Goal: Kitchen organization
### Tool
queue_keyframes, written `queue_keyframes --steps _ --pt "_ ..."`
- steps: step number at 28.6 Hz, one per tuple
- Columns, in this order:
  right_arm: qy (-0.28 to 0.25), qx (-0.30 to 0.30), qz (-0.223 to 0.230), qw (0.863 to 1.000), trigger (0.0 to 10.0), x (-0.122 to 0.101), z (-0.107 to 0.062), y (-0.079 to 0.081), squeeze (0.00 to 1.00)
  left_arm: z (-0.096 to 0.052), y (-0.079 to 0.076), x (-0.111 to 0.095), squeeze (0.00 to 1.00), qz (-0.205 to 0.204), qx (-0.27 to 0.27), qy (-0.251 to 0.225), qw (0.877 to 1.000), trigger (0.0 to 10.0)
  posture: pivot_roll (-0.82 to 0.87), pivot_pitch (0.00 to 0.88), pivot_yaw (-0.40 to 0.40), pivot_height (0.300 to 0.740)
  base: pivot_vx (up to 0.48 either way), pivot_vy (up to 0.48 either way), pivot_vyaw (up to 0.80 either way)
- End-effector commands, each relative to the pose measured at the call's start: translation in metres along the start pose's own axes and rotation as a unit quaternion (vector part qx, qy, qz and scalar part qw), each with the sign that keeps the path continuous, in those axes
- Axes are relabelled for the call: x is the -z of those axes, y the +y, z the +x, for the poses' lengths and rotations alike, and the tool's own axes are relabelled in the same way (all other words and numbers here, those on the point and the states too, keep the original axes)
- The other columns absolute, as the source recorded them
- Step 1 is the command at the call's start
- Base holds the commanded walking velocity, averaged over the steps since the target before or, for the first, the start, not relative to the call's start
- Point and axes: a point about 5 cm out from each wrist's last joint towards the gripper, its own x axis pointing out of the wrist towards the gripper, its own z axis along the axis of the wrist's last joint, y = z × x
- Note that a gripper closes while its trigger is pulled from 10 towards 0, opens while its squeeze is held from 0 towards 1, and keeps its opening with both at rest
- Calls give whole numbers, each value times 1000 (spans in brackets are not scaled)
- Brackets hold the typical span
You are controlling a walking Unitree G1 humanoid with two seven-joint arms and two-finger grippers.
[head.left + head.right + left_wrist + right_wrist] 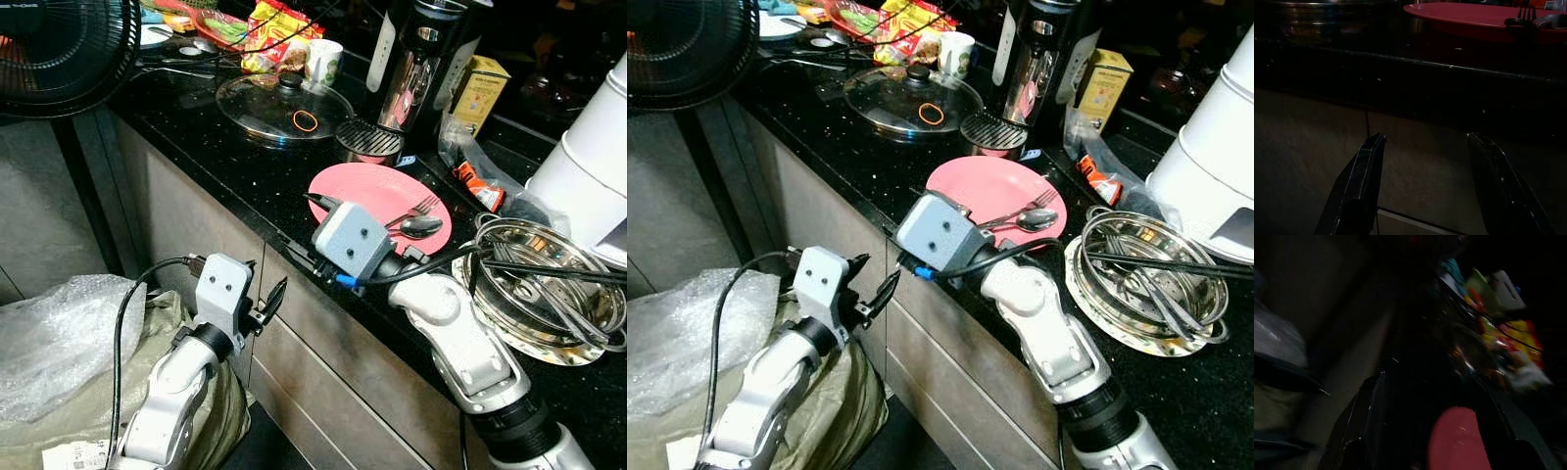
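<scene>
Pink plate [367, 192] — glass lid [284, 106] just beyond, seemingly.

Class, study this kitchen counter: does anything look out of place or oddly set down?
Yes. A glass pot lid lies flat on the black counter with no pot under it, and an orange ring rests on its glass. Thin black utensils stick out askew over the rim of the steel bowl.

Silver arms, grey camera-boxed wrists
</scene>
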Motion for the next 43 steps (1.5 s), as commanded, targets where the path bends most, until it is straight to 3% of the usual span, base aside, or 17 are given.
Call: queue_keyframes --steps 1,5,29,30,31,32,33,43 --pt "36 12 -26 999 10000 9 -1 -4 0 2 -3 5 0 0 8 14 1000 10000 153 45 -145 740 0 0 0" --pt "76 13 -79 994 10000 17 -2 -8 0 3 -3 6 0 -2 11 17 1000 10000 152 39 -147 740 0 0 0" --pt "153 -39 -143 977 10000 42 -22 -5 0 4 -4 7 0 -7 18 17 1000 10000 146 39 -144 740 0 0 0" --pt "155 -36 -144 977 9569 42 -22 -6 0 4 -4 7 0 -7 18 17 1000 10000 146 39 -144 740 0 0 0" --pt "157 -31 -144 976 4471 43 -22 -7 0 4 -4 7 0 -7 18 17 1000 10000 146 39 -144 740 0 0 0" --pt "158 -28 -145 976 3333 43 -21 -8 0 4 -4 7 0 -7 17 17 1000 10000 146 39 -144 740 0 0 0" --pt "158 -26 -145 976 0 42 -21 -8 0 4 -4 7 0 -7 17 16 1000 10000 146 39 -144 740 0 0 0" --pt "158 -23 -147 976 0 41 -20 -10 0 5 -4 7 0 -8 17 15 1000 10000 145 40 -146 740 0 0 0"
